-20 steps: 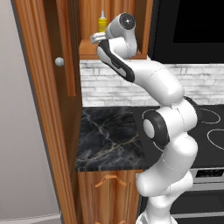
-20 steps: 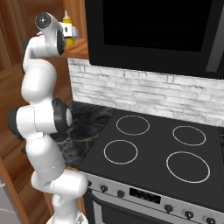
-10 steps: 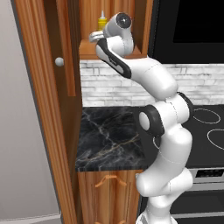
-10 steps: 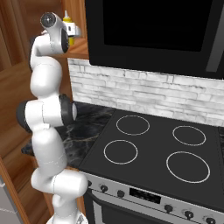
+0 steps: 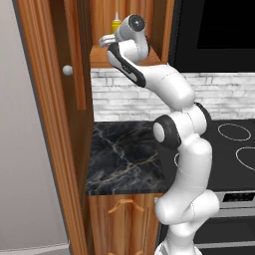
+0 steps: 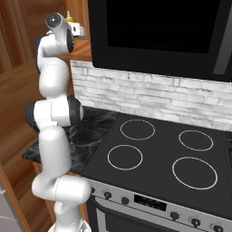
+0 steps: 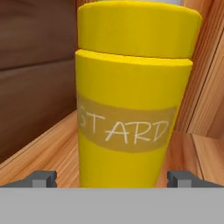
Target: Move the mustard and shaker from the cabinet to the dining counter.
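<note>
The gripper point(image 7: 112, 179) is spread wide, its two dark fingertips point(image 7: 43, 178) standing clear on either side of the mustard point(image 7: 133, 94), which sits between them without either tip touching it. In the hand view the bottle stands upright on the wooden shelf point(image 7: 43, 151) of the cabinet point(image 7: 35, 65), very close to the camera, with a tan label band across its yellow body reading "STARD" in white letters. A step in the bottle's outline shows near the top, where the upper part is slightly narrower. Dark brown panelling lies behind the bottle on the left of that view and lighter wood on the right.

From the left base view the hand point(image 5: 110, 41) is raised to the open cabinet point(image 5: 74, 60), level with its shelf, and the mustard point(image 5: 115, 22) shows as a small yellow bottle with a pale nozzle just beyond the wrist. The cabinet door point(image 5: 47, 99) hangs open to the left, with a round silver knob point(image 5: 67, 70). From the right base view the mustard point(image 6: 69, 18) peeks out behind the hand point(image 6: 76, 31).

Below the cabinet runs a white brick backsplash point(image 5: 124, 94), then a short black marble counter point(image 5: 127, 157) beside a black stove point(image 6: 158, 158) with four white rings. A dark panel point(image 6: 158, 31) hangs above the stove
</note>
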### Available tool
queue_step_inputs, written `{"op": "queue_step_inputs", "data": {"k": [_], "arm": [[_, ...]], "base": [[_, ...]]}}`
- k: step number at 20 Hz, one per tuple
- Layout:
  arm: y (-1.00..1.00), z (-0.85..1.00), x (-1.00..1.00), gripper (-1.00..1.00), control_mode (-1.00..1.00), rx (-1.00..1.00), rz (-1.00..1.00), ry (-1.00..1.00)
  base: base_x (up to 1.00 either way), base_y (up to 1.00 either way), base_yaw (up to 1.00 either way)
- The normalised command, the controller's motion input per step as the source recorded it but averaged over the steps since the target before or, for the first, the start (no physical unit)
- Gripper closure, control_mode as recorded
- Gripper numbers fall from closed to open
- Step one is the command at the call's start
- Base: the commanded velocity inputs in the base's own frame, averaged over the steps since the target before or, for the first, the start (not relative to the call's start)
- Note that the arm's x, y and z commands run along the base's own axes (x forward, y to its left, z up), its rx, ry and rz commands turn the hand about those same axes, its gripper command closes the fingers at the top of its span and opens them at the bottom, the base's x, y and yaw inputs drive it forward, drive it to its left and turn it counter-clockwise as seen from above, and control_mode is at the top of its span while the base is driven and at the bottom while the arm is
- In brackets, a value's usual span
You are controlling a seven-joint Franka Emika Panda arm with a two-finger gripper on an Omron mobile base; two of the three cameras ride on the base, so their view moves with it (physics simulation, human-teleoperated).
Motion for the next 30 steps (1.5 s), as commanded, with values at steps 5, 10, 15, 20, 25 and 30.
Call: {"op": "queue_step_inputs", "data": {"k": [5,10,15,20,25,30], "arm": [[0.00,0.00,0.24,-1.00,-1.00,0.00,0.00,0.01],[0.00,0.00,0.05,1.00,-1.00,0.00,0.00,0.01],[0.00,0.00,0.00,1.00,-1.00,0.00,0.00,0.00],[0.00,0.00,-0.27,1.00,-1.00,0.00,0.00,-0.08],[-0.06,-0.01,-0.83,1.00,-1.00,0.00,0.00,-0.05],[-0.33,-0.13,-1.00,1.00,-1.00,0.03,0.00,-0.01]], "base": [[0.00,0.00,0.00],[0.00,0.00,0.00],[0.00,0.00,0.00],[0.00,0.00,0.00],[0.00,0.00,0.00],[0.00,0.00,0.00]]}}
